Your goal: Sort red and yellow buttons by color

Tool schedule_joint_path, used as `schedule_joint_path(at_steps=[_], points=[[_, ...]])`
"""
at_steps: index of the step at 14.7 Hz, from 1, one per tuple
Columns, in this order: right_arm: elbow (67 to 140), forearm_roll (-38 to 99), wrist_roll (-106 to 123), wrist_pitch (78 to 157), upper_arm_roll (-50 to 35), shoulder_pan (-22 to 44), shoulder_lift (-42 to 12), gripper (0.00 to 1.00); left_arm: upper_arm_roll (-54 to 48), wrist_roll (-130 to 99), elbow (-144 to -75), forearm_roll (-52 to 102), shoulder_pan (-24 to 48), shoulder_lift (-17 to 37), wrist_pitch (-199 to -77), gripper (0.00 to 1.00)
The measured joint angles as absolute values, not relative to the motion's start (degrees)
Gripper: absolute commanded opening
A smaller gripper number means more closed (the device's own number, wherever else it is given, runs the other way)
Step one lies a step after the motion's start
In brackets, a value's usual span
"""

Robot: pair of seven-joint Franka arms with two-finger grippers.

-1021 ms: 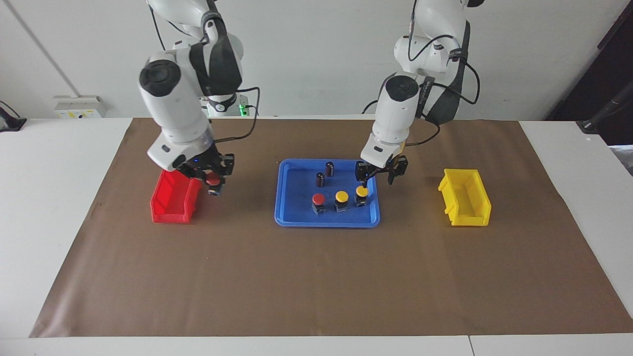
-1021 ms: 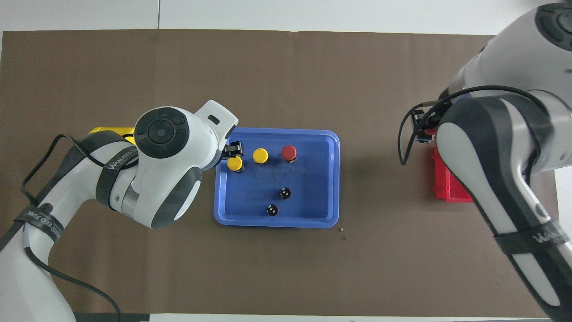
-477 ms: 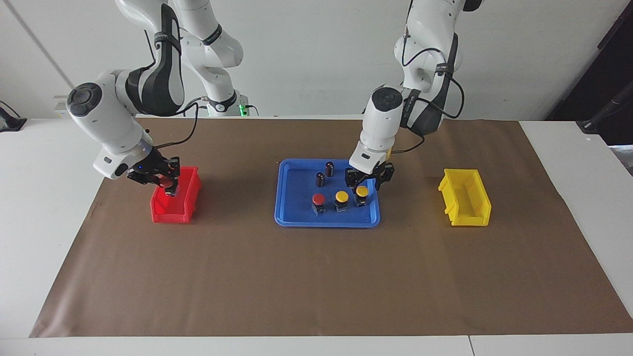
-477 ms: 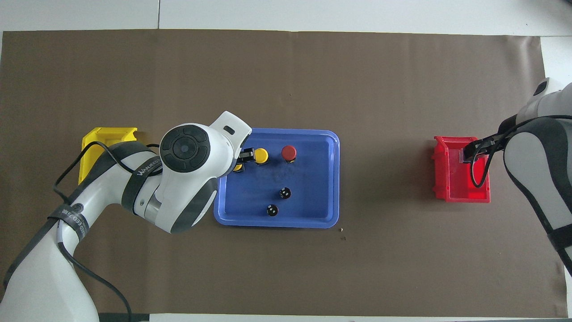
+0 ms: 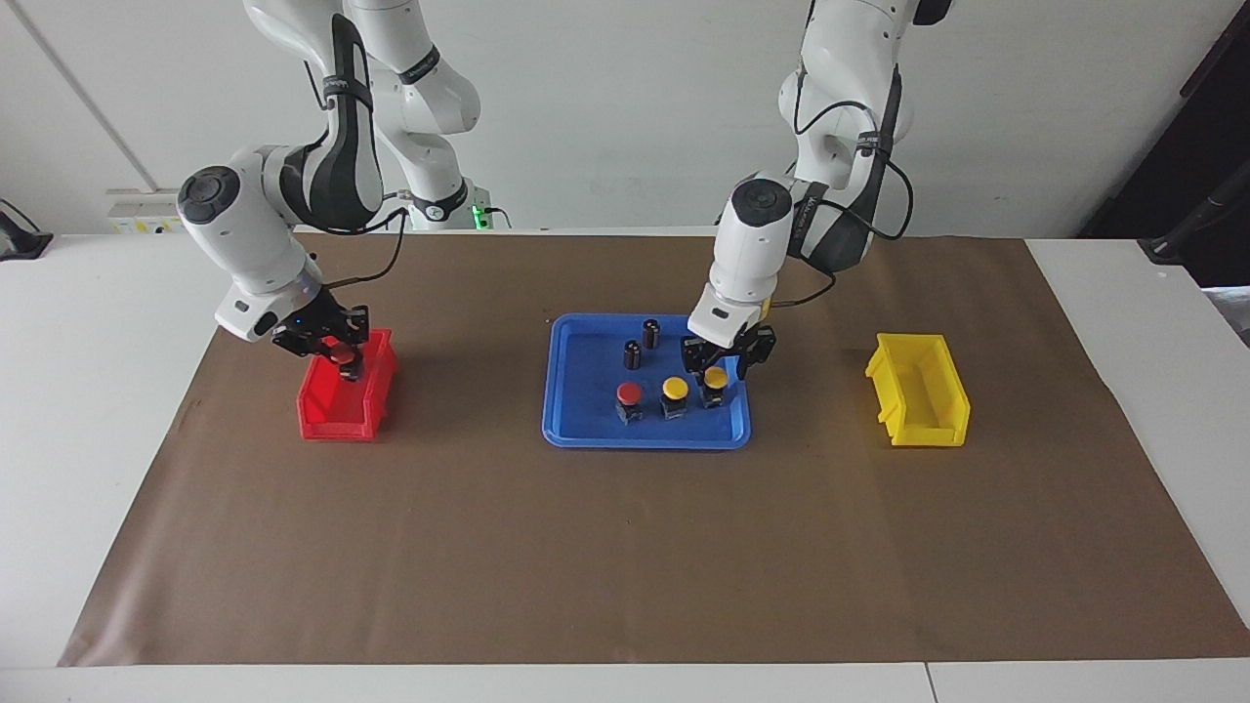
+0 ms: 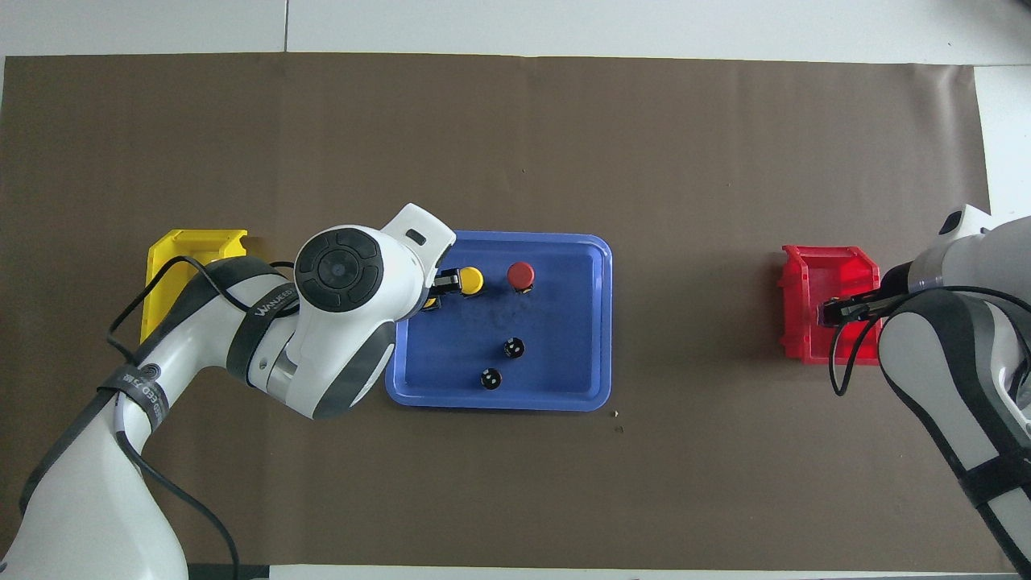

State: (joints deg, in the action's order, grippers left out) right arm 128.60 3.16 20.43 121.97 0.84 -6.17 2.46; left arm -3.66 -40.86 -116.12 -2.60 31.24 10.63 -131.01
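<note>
While the right gripper (image 5: 342, 353) pinches a red-capped button (image 5: 341, 350), the spread left gripper (image 5: 716, 363) straddles a yellow-capped button (image 5: 715, 378).

White arms (image 5: 259, 244) — black joint bands, looping black cables, lettering

Blue tray (image 5: 562, 391): in it red-capped button (image 5: 629, 392), two yellow-capped buttons (image 5: 674, 389) (image 5: 715, 377), black bases; two dark cylinders (image 5: 650, 333) (image 5: 632, 353), tops apparently silvery. Red bin (image 5: 327, 415), yellow bin (image 5: 918, 391) flank tray. Brown mat (image 5: 625, 547), white table (image 5: 88, 391).
</note>
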Motion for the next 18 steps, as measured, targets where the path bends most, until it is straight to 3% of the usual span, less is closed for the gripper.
schedule_joint_path(at_steps=[2, 6, 10, 12, 15, 18], points=[[130.24, 3.16, 20.43, 122.63, 0.84, -6.21, 3.16, 0.16, -3.71, -42.38, -116.12, -2.6, 31.59, 10.69, -131.09, 0.02], [132.14, 3.16, 22.79, 123.29, 0.85, -7.24, 4.13, 0.17, -3.5, -43.49, -114.26, -2.61, 32.27, 10.65, -129.03, 0.02], [133.82, 3.16, 23.17, 125.92, 0.85, -7.36, 4.34, 0.18, -2.46, -41.1, -104.08, -2.87, 30.43, 8.44, -113.4, 0.01], [135.11, 3.16, 23.17, 127.44, 0.83, -7.36, 4.62, 0.33, -2.15, -34.55, -101.5, -3.15, 26.67, 6.2, -107.6, 0.02], [135.52, 3.16, 23.42, 127.59, 0.83, -7.36, 4.9, 0.75, -1.76, -20.17, -101.93, -3.21, 16.65, 3.5, -104.22, 0.01], [135.17, 3.16, 24.36, 127.38, 0.85, -7.5, 5.16, 0.88, -1.55, -8.55, -103.72, -3.21, 8.49, 2.98, -103.88, 0.01]])
